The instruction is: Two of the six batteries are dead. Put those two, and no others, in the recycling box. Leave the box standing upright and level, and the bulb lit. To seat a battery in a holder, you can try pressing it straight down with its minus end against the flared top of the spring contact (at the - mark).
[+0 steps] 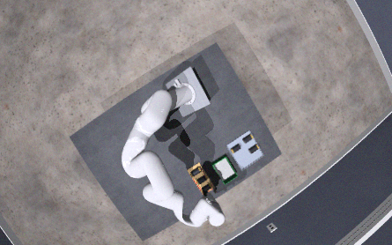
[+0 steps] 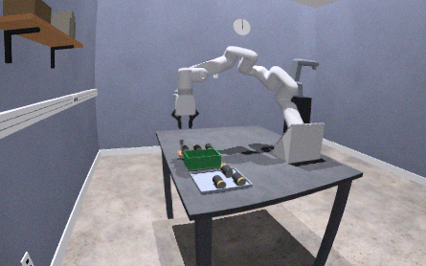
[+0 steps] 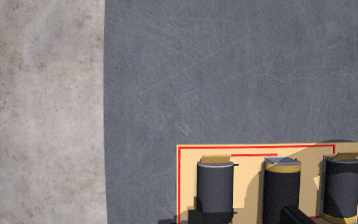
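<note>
My gripper [image 2: 185, 127] is open and empty, well above the wooden holder [image 3: 245, 186] at the table's edge; its dark fingers enter the wrist view at the bottom. The holder carries a left battery [image 3: 215, 186], a middle battery [image 3: 281, 194] with its yellow band at the top, and a right battery [image 3: 342, 186] with its band at the bottom. The green recycling box [image 2: 202, 160] stands upright beside the holder; no battery shows inside. The pale tray [image 1: 245, 157] [image 2: 205, 181] bears three batteries, one [image 2: 219, 182] nearest the table's front edge. The bulb cannot be made out.
The box stands between holder and tray on the grey table [image 1: 110, 154] [image 2: 287, 187]. The arm's base [image 2: 303, 143] is at the table's far side from the tray. A wall shelf [image 2: 38, 33] is off to the left.
</note>
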You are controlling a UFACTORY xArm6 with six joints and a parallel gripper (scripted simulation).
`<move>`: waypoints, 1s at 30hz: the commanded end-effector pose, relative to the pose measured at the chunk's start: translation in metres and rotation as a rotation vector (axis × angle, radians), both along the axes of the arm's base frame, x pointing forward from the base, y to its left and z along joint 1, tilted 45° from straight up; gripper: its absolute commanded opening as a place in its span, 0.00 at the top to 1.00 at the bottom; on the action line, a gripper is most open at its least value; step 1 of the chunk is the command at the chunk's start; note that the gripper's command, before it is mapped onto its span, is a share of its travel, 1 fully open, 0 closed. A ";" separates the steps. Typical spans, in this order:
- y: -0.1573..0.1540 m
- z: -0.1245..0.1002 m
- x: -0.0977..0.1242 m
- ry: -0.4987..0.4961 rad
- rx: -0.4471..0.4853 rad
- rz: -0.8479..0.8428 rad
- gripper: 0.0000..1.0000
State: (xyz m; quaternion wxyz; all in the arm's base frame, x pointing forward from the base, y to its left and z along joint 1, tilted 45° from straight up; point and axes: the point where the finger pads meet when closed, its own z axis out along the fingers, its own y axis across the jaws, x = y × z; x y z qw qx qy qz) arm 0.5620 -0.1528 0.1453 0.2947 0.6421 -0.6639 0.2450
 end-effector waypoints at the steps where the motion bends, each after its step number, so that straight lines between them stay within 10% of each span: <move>1: 0.001 0.002 0.001 -0.008 0.000 -0.002 0.49; 30: -0.048 -0.048 -0.004 -0.011 -0.001 -0.005 0.49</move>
